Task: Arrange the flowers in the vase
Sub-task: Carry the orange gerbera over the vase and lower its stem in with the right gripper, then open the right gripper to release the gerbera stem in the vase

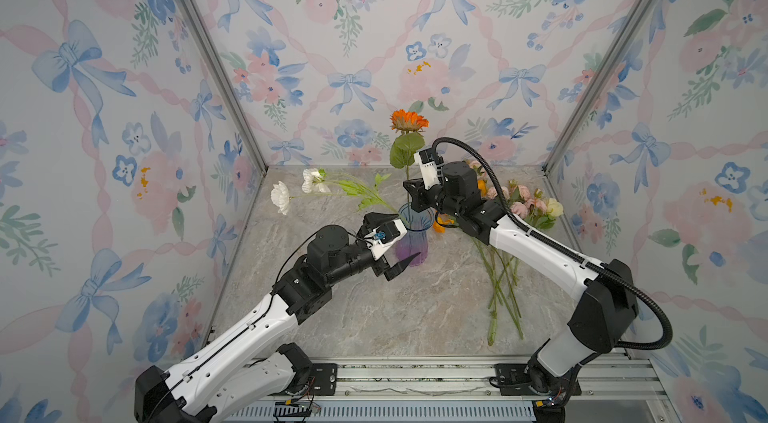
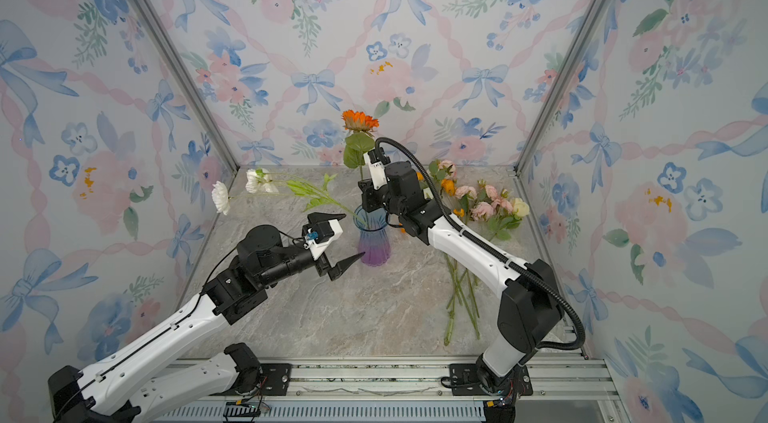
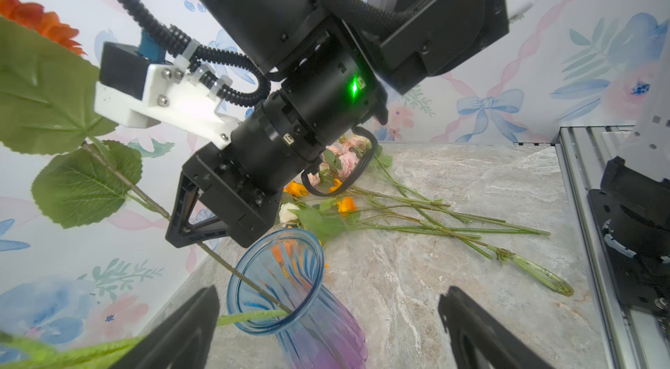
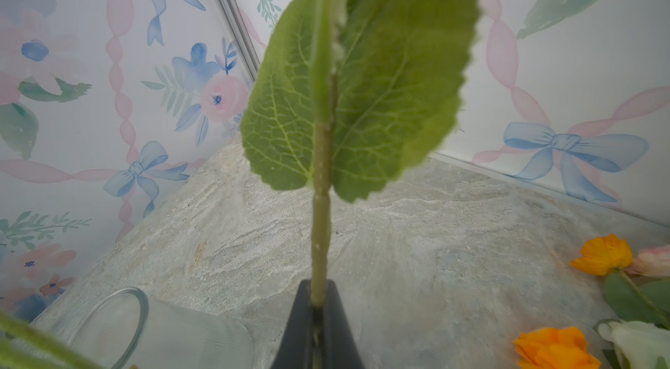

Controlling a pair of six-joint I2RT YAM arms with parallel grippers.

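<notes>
Flowers (image 1: 524, 204) mostly lie in a loose heap on the right side of the tabletop (image 1: 374, 317), with pink, pale yellow and small orange blooms toward the back wall and bare stems fanned toward the front. Two are off the heap. A white-bloomed spray (image 1: 281, 196) has its stem in the ribbed blue-to-purple vase (image 1: 411, 245) and leans far out to the left. An orange gerbera (image 1: 409, 120) stands nearly upright over the vase mouth. The right gripper (image 3: 186, 233) is clamped tight on the gerbera's stem just below its two big leaves, and in the left wrist view the stem's lower end runs down inside the blue rim. The left gripper (image 2: 354, 234) is spread wide short of the vase, holding nothing. The step in hand looks like seating the gerbera. The next move, I'd judge, calls for lowering the stem deeper and letting go gently, since a top-heavy bloom could tip so slim a vase. The surface is grey marble-patterned stone. Wallpaper (image 1: 374, 26) of bows, ribbons and painted blossoms covers three walls, with aluminium posts (image 1: 216, 67) in the corners and a slotted rail (image 1: 415, 373) along the front.
</notes>
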